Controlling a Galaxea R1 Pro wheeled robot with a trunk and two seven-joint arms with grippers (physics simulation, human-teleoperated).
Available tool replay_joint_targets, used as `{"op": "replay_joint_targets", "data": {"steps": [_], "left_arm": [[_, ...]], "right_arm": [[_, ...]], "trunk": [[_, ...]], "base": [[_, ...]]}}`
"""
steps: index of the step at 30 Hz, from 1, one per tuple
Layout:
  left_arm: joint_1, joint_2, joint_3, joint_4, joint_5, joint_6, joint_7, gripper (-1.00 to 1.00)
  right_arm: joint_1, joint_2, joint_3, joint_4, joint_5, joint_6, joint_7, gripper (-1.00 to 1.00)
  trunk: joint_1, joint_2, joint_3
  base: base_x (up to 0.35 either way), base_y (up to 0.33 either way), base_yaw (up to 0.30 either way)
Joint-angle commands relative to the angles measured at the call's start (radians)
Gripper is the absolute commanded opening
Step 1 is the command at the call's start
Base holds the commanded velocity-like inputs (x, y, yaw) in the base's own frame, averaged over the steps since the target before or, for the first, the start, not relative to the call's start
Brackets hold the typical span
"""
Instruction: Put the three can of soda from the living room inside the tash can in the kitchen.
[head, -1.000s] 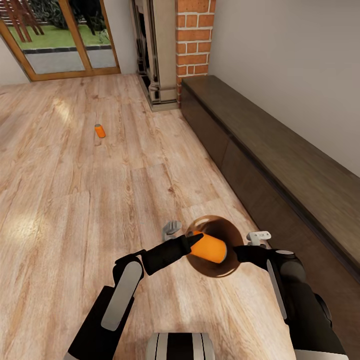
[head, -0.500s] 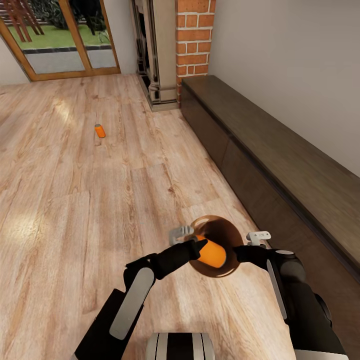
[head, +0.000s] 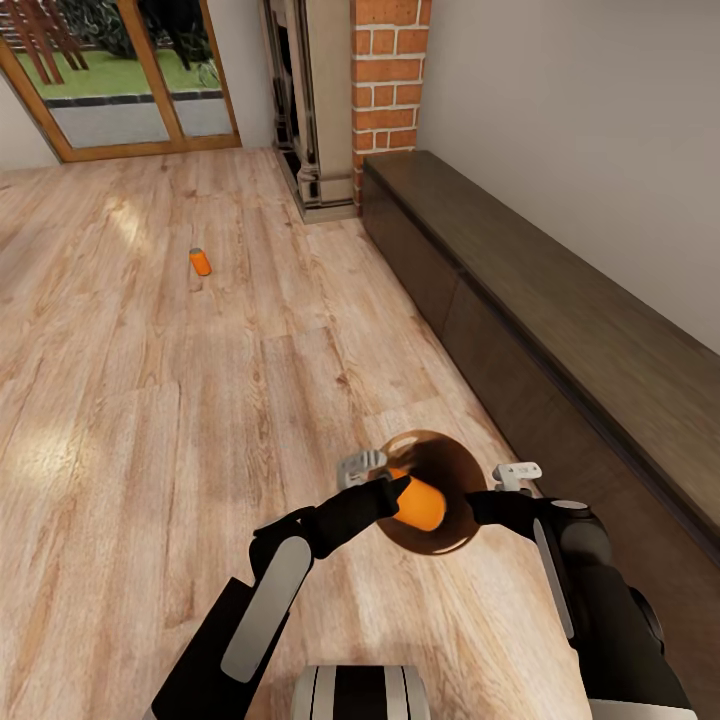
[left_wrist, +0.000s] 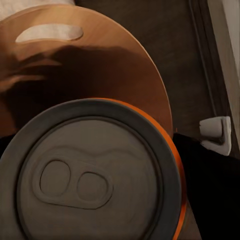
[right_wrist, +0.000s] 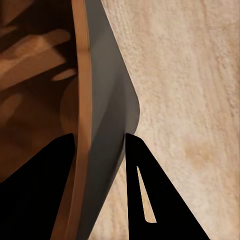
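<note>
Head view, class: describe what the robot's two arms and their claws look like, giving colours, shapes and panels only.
Both arms are glossy black, with rounded segments. The left arm carries a long grey oval panel; the right arm has a narrow grey strip and a grey cap at a joint. A pale grey bracket shows near the left claw and near the right claw.

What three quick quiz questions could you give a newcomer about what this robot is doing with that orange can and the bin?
1. True or false: the right gripper grips the trash can by its rim.
2. What does the left gripper hold over the bin's opening?
3. Where is the other orange can: A on the dark bench, B lying on the wood floor, C in the bin?

Key: 1 true; 2 an orange soda can, with its silver top facing the left wrist camera; 3 B.
</note>
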Motion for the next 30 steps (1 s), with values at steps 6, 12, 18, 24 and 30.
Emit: {"op": "replay_joint_targets", "data": {"steps": [6,12,18,24,30], "left_arm": [[-0.012,0.000,-0.013,0.000,-0.008,-0.001,0.048,1.00],[-0.017,0.000,-0.034,0.001,-0.008,-0.015,0.083,1.00],[-0.017,0.000,-0.035,0.004,-0.008,-0.020,0.086,1.00],[-0.017,0.000,-0.036,0.004,-0.008,-0.025,0.086,1.00],[-0.017,0.000,-0.037,0.003,-0.008,-0.015,0.070,1.00]], "right_arm": [[0.000,0.000,0.000,-0.001,-0.020,0.003,0.002,-1.00],[0.000,0.000,0.001,0.000,-0.021,0.002,0.002,-1.00],[0.000,0.000,0.001,-0.001,-0.021,0.002,0.002,-1.00],[0.000,0.000,0.002,-0.005,-0.021,0.002,0.003,-1.00],[0.000,-0.001,0.002,-0.008,-0.021,0.002,0.004,-1.00]], "trunk": [[0.000,0.000,0.000],[0.000,0.000,0.000],[0.000,0.000,0.000],[0.000,0.000,0.000],[0.000,0.000,0.000]], "base": [[0.000,0.000,0.000],[0.000,0.000,0.000],[0.000,0.000,0.000],[0.000,0.000,0.000],[0.000,0.000,0.000]]}}
